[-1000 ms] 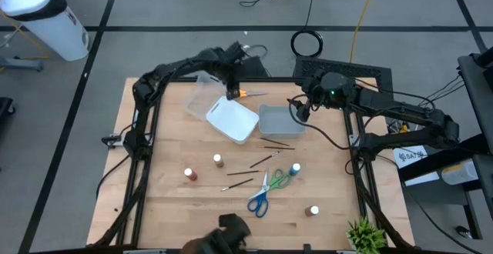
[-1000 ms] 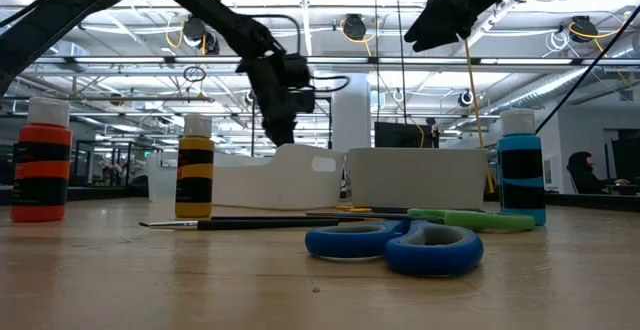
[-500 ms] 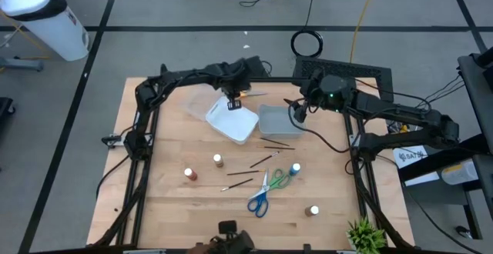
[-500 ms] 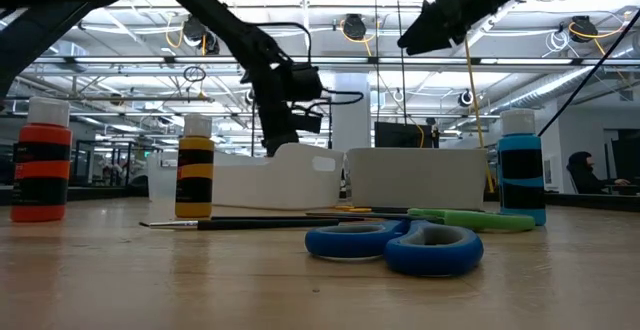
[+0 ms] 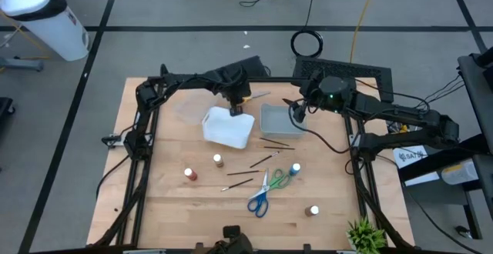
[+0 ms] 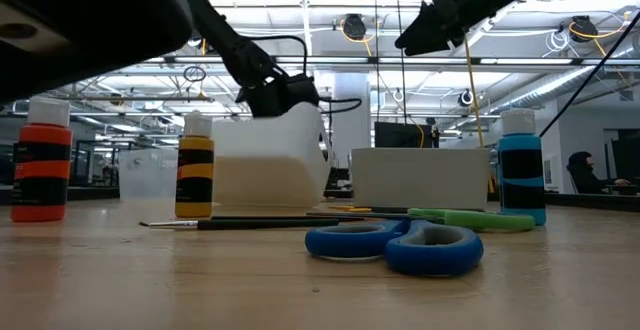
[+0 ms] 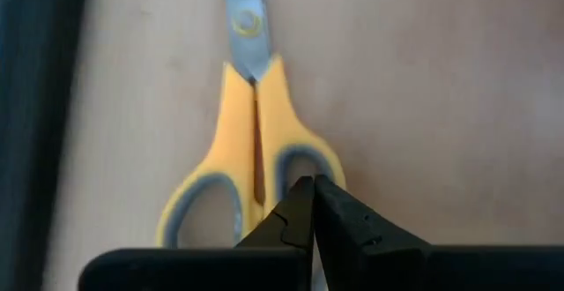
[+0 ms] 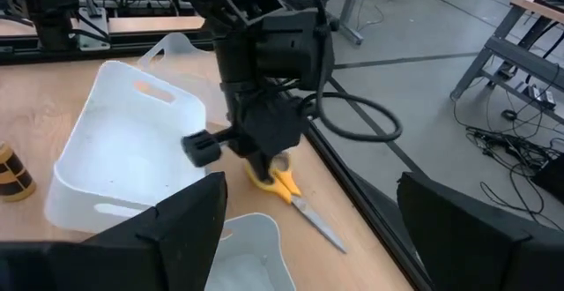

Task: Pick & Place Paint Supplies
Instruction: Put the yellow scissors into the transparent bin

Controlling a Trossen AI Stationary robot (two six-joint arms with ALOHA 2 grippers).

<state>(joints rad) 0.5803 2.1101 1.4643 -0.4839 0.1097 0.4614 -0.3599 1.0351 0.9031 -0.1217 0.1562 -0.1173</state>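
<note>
Yellow-handled scissors (image 7: pixel 256 123) lie flat on the table's far side (image 5: pixel 254 96), beside a white bin (image 5: pixel 229 127). My left gripper (image 7: pixel 313 190) is shut and points steeply down at their handle (image 8: pixel 269 178). The white bin (image 6: pixel 270 165) stands tipped up on one side, close against my left hand. My right gripper (image 8: pixel 330 238) hangs open, high over the grey bin (image 5: pixel 279 121), with nothing between its fingers. Blue scissors (image 5: pixel 258 200), green scissors (image 5: pixel 279 178), thin brushes (image 5: pixel 262 160) and small paint bottles (image 5: pixel 218 160) lie nearer the front. My left gripper's shut fingertips (image 7: pixel 300 205) come from above and stand in one finger loop of the yellow scissors' handle (image 7: pixel 295 160). I cannot tell whether they touch the handle or the table. The scissors lie flat on the wood.
A clear container (image 5: pixel 189 106) sits left of the white bin. The table's far edge runs just behind the yellow scissors. More bottles stand at the front: red-brown (image 5: pixel 190 174), blue (image 5: pixel 295 168) and one near the front right (image 5: pixel 313 210). Bare wood lies at the front left.
My left gripper has sunk toward the yellow scissors, staying shut. The white bin, which lay flat with its opening up, has tipped up onto one side and now stands taller in the low view.
</note>
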